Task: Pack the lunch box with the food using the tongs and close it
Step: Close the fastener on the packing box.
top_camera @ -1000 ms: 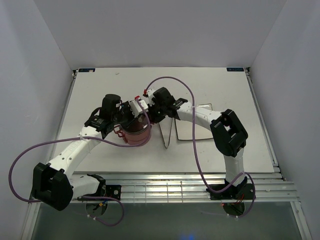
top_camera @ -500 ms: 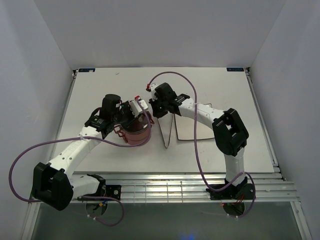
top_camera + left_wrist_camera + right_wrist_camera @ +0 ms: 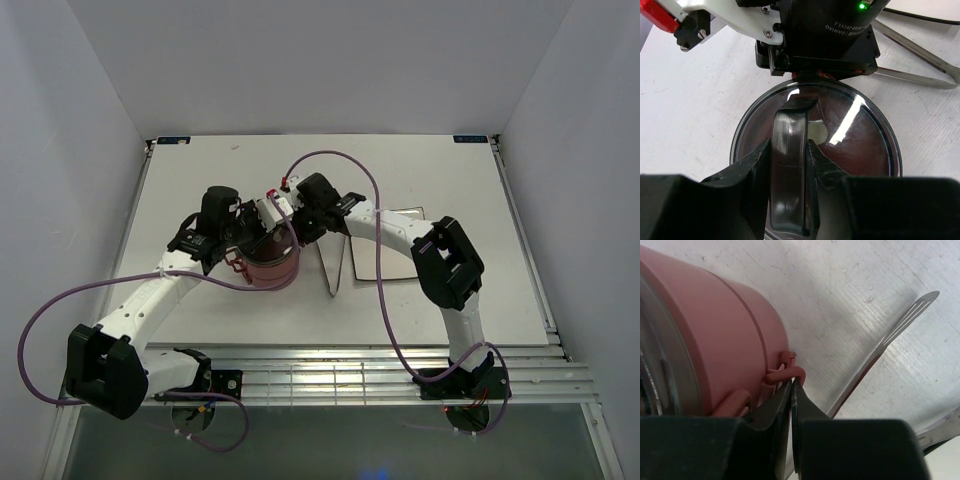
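Note:
The dusty-red round lunch box (image 3: 270, 270) stands left of the table's middle, tiers stacked, with its grey top cover (image 3: 855, 145) on. My left gripper (image 3: 788, 147) comes down from above and is shut on the cover's dark arched handle (image 3: 789, 170). My right gripper (image 3: 791, 382) is shut and empty at the box's right side. Its tips touch the red clasp loop (image 3: 785, 371) on the box wall (image 3: 715, 340). The silver tongs (image 3: 333, 270) lie on the table just right of the box, also seen as tongs (image 3: 890, 340). The food is out of view.
A white square plate (image 3: 395, 262) lies right of the tongs. My right arm's wrist (image 3: 830, 30) hangs close over the far side of the box, crowding the left gripper. Purple cables loop from both arms.
My right gripper has shifted slightly left and lower, closing in on the box's side clasp. The left gripper keeps its hold on the cover handle.

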You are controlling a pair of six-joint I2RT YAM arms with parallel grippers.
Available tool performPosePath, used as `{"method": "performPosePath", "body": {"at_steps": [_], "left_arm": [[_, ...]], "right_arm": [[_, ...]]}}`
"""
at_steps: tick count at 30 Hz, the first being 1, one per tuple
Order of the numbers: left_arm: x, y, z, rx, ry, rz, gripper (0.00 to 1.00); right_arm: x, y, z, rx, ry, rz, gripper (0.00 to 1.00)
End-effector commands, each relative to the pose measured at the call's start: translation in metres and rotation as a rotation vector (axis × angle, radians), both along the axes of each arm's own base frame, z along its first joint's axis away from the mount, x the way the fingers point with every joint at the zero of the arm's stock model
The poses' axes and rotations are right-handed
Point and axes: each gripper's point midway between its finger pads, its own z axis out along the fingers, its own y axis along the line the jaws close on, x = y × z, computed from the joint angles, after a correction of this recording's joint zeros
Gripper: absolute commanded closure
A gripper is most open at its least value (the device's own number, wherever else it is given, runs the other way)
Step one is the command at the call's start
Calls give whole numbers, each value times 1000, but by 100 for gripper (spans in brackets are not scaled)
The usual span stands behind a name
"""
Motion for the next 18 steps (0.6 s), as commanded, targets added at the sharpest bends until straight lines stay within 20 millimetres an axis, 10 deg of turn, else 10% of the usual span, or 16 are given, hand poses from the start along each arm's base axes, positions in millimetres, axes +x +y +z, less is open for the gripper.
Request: {"method": "performPosePath", "body": {"at_steps": [1, 18], "left_arm": [[-50, 32, -93, 179, 352, 35, 100], [-56, 35, -87, 168, 330, 38, 100]], "right_arm": [[-50, 31, -3, 68, 112, 155, 92], [41, -40, 28, -31, -44, -163, 92]]}}
